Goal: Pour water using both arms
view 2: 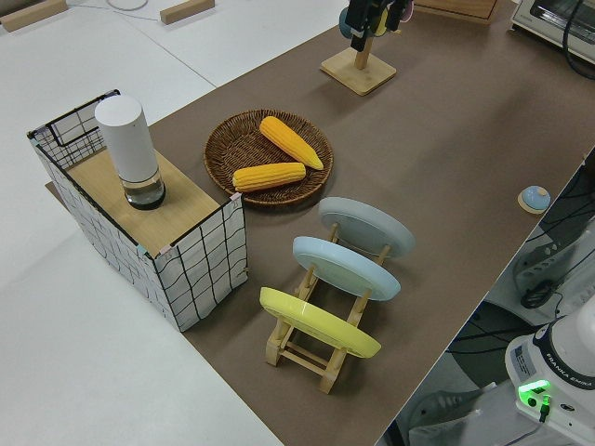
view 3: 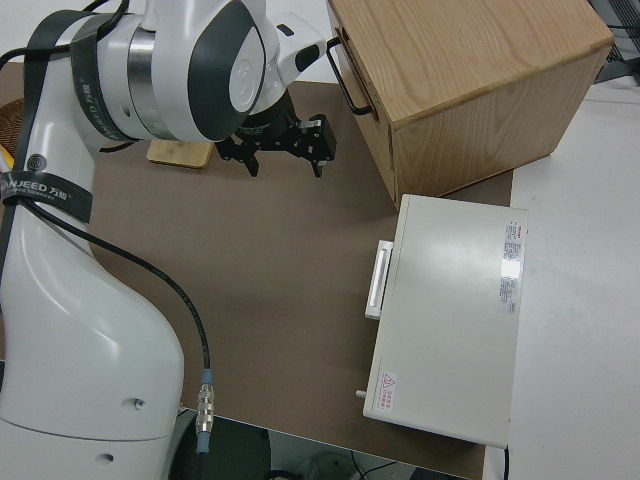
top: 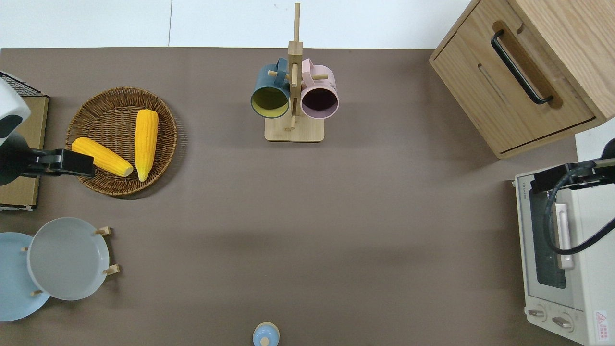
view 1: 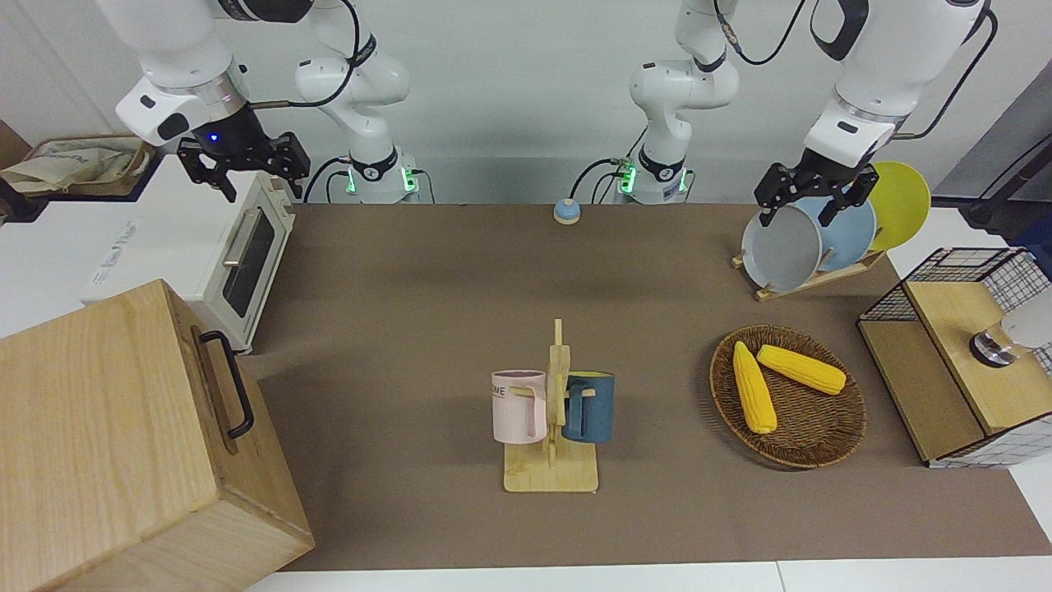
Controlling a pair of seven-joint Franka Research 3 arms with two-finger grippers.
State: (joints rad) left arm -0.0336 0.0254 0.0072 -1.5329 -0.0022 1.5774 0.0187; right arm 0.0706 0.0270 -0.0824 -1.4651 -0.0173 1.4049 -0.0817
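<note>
**A:** Start big. What's on the worktop (top: 336, 216)?

**B:** A wooden cabinet (view 1: 107, 444) and an oven (top: 576, 269) at the right arm's end, and a wire box (view 2: 177, 251) at the left arm's end. The mug rack (top: 294, 132) is in the middle, farther from the robots.

**A:** And the arms?

**B:** Both are raised. The left arm (view 1: 871, 82) has its pincer (view 1: 801, 210) over the edge of the basket away from the box. The right arm (view 1: 181, 74) has its pincer (view 1: 246, 173) over the worktop in front of the oven. Both pincers are spread and hold nothing.

**A:** So no pouring yet?

**B:** I'd say we're at the very start. The pink mug (top: 319, 98) and the blue mug (top: 270, 98) hang on the rack untouched. A white cylinder (view 2: 130, 149) stands on the box (possibly the water vessel, but I can't tell).

**A:** What does the next move call for?

**B:** Probably each arm has to reach in. One would lift a mug clear of its peg, and the other would close on whatever holds the water. The mug handles hook over the pegs, so a mug would need to come up and off the peg, not straight out.
</note>
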